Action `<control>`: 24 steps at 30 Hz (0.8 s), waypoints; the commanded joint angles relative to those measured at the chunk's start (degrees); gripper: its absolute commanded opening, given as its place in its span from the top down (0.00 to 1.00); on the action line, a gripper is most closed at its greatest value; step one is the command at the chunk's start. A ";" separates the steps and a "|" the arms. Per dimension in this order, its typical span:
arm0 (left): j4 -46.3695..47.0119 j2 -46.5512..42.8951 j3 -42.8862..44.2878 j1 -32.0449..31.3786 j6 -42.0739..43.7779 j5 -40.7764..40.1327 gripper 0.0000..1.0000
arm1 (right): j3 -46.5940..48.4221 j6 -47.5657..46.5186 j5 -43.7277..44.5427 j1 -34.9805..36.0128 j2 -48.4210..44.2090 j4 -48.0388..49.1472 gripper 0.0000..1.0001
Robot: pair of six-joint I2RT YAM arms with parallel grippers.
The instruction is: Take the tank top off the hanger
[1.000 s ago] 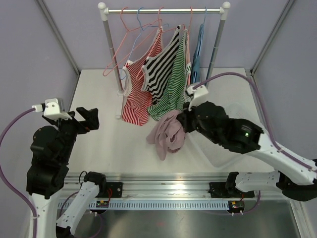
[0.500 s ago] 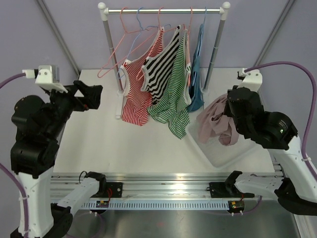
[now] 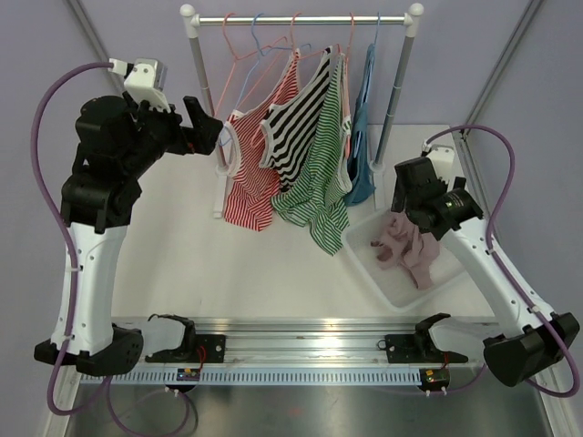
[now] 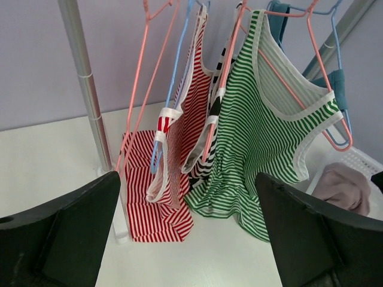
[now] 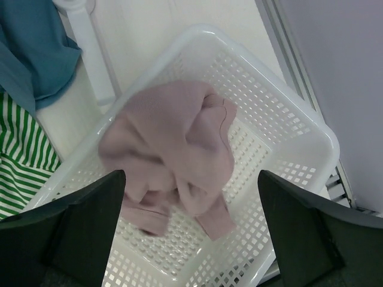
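Lilac walls close in a white desk [image 3: 182,246] with a rack [image 3: 301,18] at its far side. At the left, the raised left pincer [image 3: 205,127] faces the rack near its left post, jaws spread wide, holding and touching nothing. One bare hanger hangs at the rack's left end. After it come a red top [image 3: 250,182], a black top [image 3: 296,127], a green top [image 3: 319,182] and a teal top [image 3: 362,173], each hanging lengthwise from its hanger with the hem down. Right of the rack, the right pincer [image 5: 191,174] hangs over a white basket [image 5: 287,119], jaws wide apart and gripping nothing. Below it, clear of both fingers, the pink top [image 3: 407,250] sits in the basket. It is bunched into a heap, so I cannot tell which way its neck points. From above, the heap runs slantwise from far-left to near-right, along the basket.
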 commanded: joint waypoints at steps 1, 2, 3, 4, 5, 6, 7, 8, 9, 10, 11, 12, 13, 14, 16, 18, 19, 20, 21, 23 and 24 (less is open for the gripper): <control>5.57 2.76 2.94 -0.30 4.42 4.06 0.01 | 1.99 2.85 2.11 -0.35 -3.04 3.00 0.01; 5.66 3.65 4.34 -0.30 4.77 4.76 0.01 | 3.04 2.07 0.98 -0.35 -3.47 2.56 0.00; 5.31 4.87 5.14 -0.30 4.95 5.37 0.01 | 3.40 1.54 -0.08 -0.26 -4.78 2.64 0.01; 5.22 5.76 5.84 -0.30 5.39 6.08 0.01 | 3.58 0.84 -1.39 -0.35 -5.67 3.08 0.00; 5.05 7.85 6.72 -0.30 5.48 6.78 0.01 | 3.40 -0.21 -6.11 -0.26 -6.72 3.95 0.00; 5.13 8.66 7.86 -0.30 5.65 6.96 0.01 | 2.88 -2.92 -9.63 -0.26 -9.25 6.22 0.01; 5.22 9.54 8.48 -0.39 5.74 7.05 0.01 | 1.83 -4.17 -17.32 -0.26 -10.41 7.29 0.00; 5.66 11.37 9.01 -0.39 5.83 7.05 0.01 | 1.47 -5.22 -20.45 -0.26 -11.46 8.00 0.01; 5.92 12.26 9.80 -0.39 5.92 7.05 0.03 | 1.12 -5.15 -23.00 -0.26 -13.22 9.05 0.00; 6.10 13.40 10.24 -0.48 6.27 7.05 0.05 | 0.68 -5.14 -25.38 -0.35 -14.10 9.75 0.01; 6.62 14.28 10.68 -0.48 6.36 6.79 0.09 | -0.37 -5.58 -30.53 -0.35 -14.89 10.46 0.01; 6.98 16.12 11.12 -0.56 6.44 6.96 0.15 | -0.81 -5.58 -33.11 -0.35 -16.29 11.94 0.02; 7.33 17.01 11.82 -0.74 6.79 7.14 0.16 | -1.34 -5.50 -37.92 -0.26 -16.83 12.48 0.03; 8.46 17.71 12.09 -1.00 7.06 6.79 0.16 | -1.52 -5.58 -39.62 -0.35 -17.18 13.09 0.04; 9.26 20.26 13.14 -1.53 7.76 6.09 0.16 | -1.78 -5.67 -44.37 -0.26 -18.24 14.33 0.04; 9.79 23.24 14.54 -1.62 8.29 5.03 0.18 | -2.22 -6.11 -48.85 -0.35 -19.20 15.20 0.05; 9.88 24.30 15.86 -1.79 8.47 3.98 0.19 | -2.66 -6.37 -51.13 -0.26 -19.64 15.47 0.05; 9.97 25.18 16.22 -1.88 8.55 3.36 0.21 | -2.84 -6.64 -51.94 -0.35 -20.43 15.74 0.05; 9.97 26.75 16.74 -1.97 8.56 3.01 0.23 | -3.19 -6.64 -52.55 -0.35 -20.79 15.82 0.05; 10.15 28.17 17.80 -2.06 10.05 1.60 0.25 | -3.54 -6.64 -54.14 -0.35 -21.84 16.00 0.05; 9.88 29.13 18.41 -2.06 10.75 1.95 0.27 | -3.72 -6.64 -54.58 -0.26 -22.11 16.00 0.05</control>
